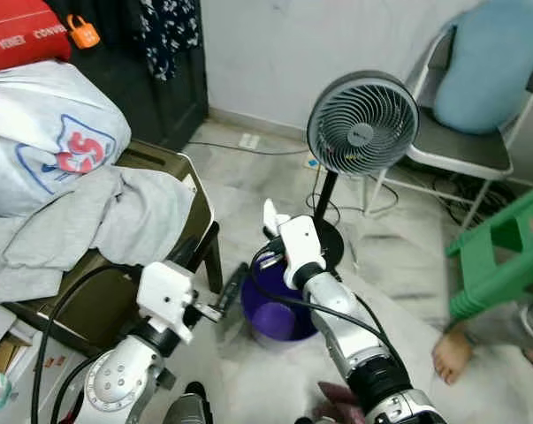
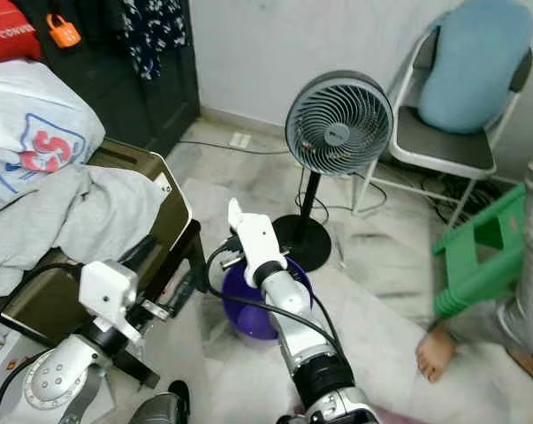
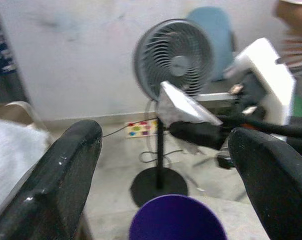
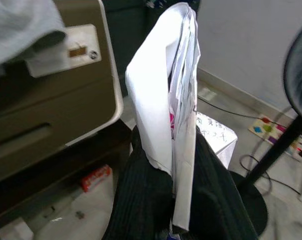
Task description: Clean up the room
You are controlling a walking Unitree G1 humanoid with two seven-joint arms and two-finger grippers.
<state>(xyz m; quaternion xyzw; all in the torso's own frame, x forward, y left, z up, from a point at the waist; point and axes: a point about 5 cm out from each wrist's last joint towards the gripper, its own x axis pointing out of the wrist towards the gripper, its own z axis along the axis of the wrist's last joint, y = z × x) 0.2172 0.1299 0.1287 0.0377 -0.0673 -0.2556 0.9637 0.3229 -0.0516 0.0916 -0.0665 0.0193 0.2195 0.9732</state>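
The step in hand appears to be disposal of a scrap of paper into the purple bin (image 1: 279,311) on the floor. To do it well, hold the paper directly above the bin's open mouth, not over its rim, before release. Lower the wrist so the paper drops only a little way; a light, folded sheet may drift sideways, and the fan (image 1: 362,123) stands just behind the bin. Part the fingers fully so the sheet does not cling to one pad.

The right claw (image 4: 173,165) is closed on the folded white paper (image 4: 166,100). In the right wrist view the two black fingers pinch the sheet near its lower end, and most of the paper stands up beyond the fingertips. In the head views the paper (image 1: 271,217) sits above the far edge of the bin, near the fan's round base.

The left claw (image 3: 166,190) is wide open and holds nothing. Its fingers (image 3: 60,175) frame the bin's rim (image 3: 176,217) from the near side, beside the brown cabinet (image 1: 173,177) that carries grey cloth (image 1: 116,216).
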